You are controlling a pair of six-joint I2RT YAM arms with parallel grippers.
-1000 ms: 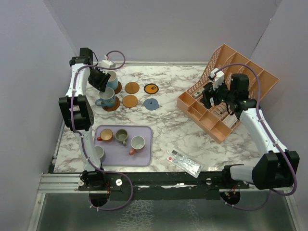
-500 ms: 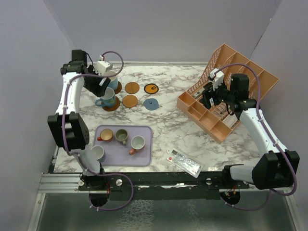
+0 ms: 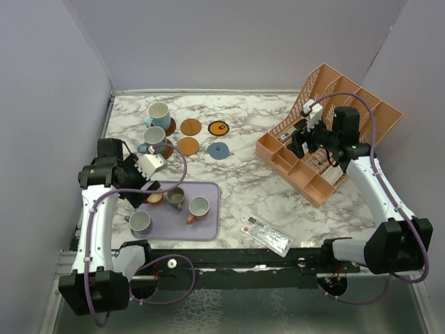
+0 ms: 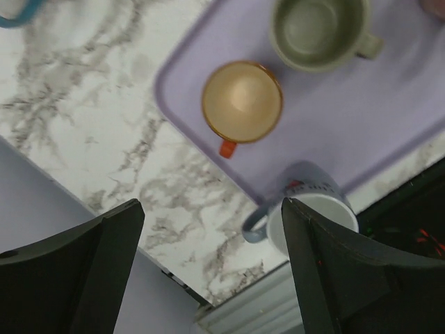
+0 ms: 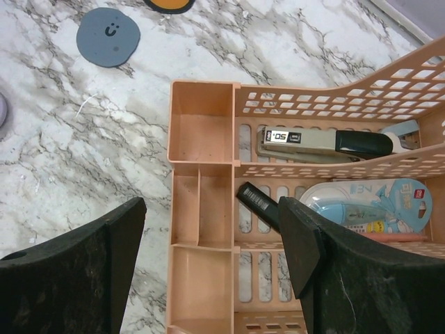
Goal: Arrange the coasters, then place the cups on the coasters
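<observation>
Your left gripper (image 4: 210, 206) hangs over the left end of the lavender tray (image 4: 361, 132), its jaws spread wide with nothing between them. Just beyond its fingers you see the orange cup (image 4: 242, 101), with the olive-green cup (image 4: 316, 31) beside it. The grey-white cup (image 4: 313, 212) sits at the tray's near left corner. From these angles I cannot tell whether it is fully inside the rim or straddling it. The pale cup with the salmon handle (image 3: 199, 207) also stands on the tray, right of the olive-green one.

At the back left, the rear light blue cup (image 3: 158, 113) and the nearer light blue cup (image 3: 154, 136) each stand on one of the dark brown coasters (image 3: 165, 151). To their right, the tan-orange coasters (image 3: 190, 126), the orange coaster with the black mark (image 3: 219, 128) and the grey-blue coaster (image 5: 108, 36) lie bare on the marble table (image 3: 243, 181).

Your right gripper (image 5: 212, 209) is also spread and empty, above the orange organiser (image 5: 201, 104), which holds a stapler (image 5: 323, 142).
</observation>
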